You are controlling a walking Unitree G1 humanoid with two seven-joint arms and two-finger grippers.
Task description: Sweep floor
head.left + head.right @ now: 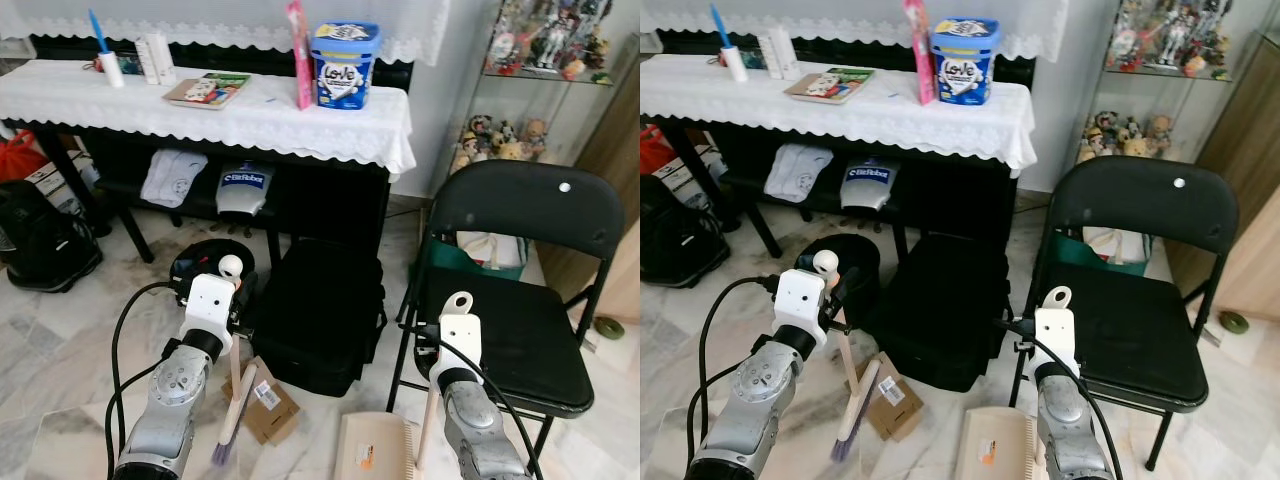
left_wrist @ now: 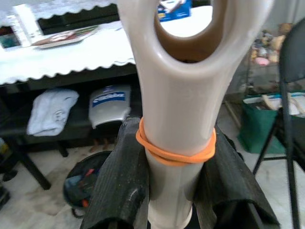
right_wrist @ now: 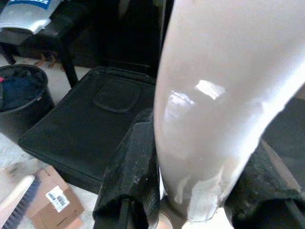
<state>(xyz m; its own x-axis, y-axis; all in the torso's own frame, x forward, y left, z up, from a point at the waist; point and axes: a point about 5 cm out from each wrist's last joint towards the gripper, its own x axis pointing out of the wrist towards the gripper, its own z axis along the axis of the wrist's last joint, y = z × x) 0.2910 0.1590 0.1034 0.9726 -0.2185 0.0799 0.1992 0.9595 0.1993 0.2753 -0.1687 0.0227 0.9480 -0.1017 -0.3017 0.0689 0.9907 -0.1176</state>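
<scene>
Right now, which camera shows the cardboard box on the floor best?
The right eye view: the box lies whole beside the brush, label up. The left eye view has the brush crossing it, and the right wrist view catches most but not all of it.

Legible markings: two items noted.
The blue and white tub on the white-clothed table carries the word "Love" in dark script on its front label; the smaller print beneath is too fine to read. The grey and white bag on the shelf under the table bears a dark blue band with white lettering, apparently "BitRobot", though blurred. The cardboard box on the floor has a white barcode sticker, print unreadable.
</scene>
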